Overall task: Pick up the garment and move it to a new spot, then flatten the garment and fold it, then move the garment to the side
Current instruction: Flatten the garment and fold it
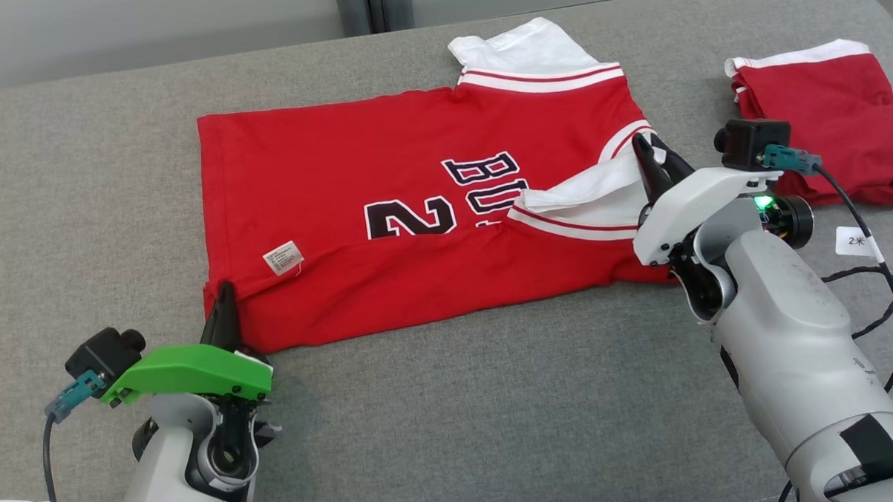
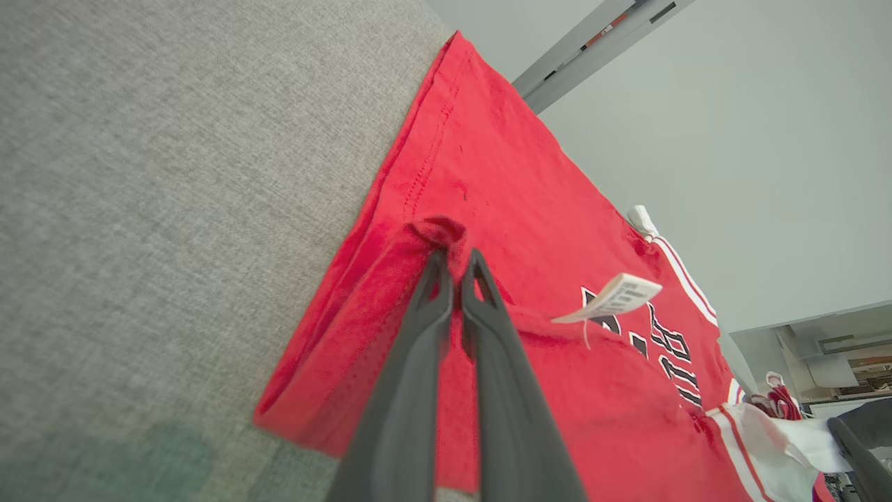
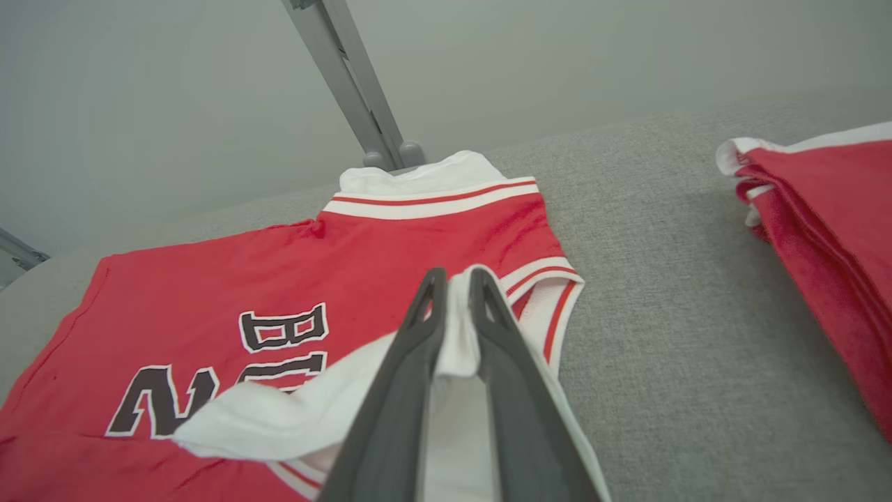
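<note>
The left gripper [image 1: 223, 290] is nearest the robot, at the near left corner of the garment [image 1: 384, 171]. The garment is a red jersey with white trim and black lettering, lying spread across the middle of the grey cloth-covered worktop [image 1: 460, 414]. The gripper's jaws are pressed together, pinching a small raised fold of the red hem. In the left wrist view that fold bunches up at the fingertips. The white label [image 2: 617, 296] stands up off the cloth there, while from the head it looks flat.

A little farther on, the right gripper [image 1: 647, 144] is at the jersey's right end, over the near sleeve. Its jaws stand a narrow gap apart with white sleeve cloth caught between them. The right wrist view shows the cloth filling that gap and the white flap draped back over part of the lettering.

A black cable with a white tag [image 1: 855, 240] runs beside the right arm. Farther right, well apart from the jersey, a second red garment [image 1: 835, 111] lies folded on the worktop.

Beyond the far edge are a pale wall [image 3: 174, 104] and a grey metal post [image 3: 348, 77].
</note>
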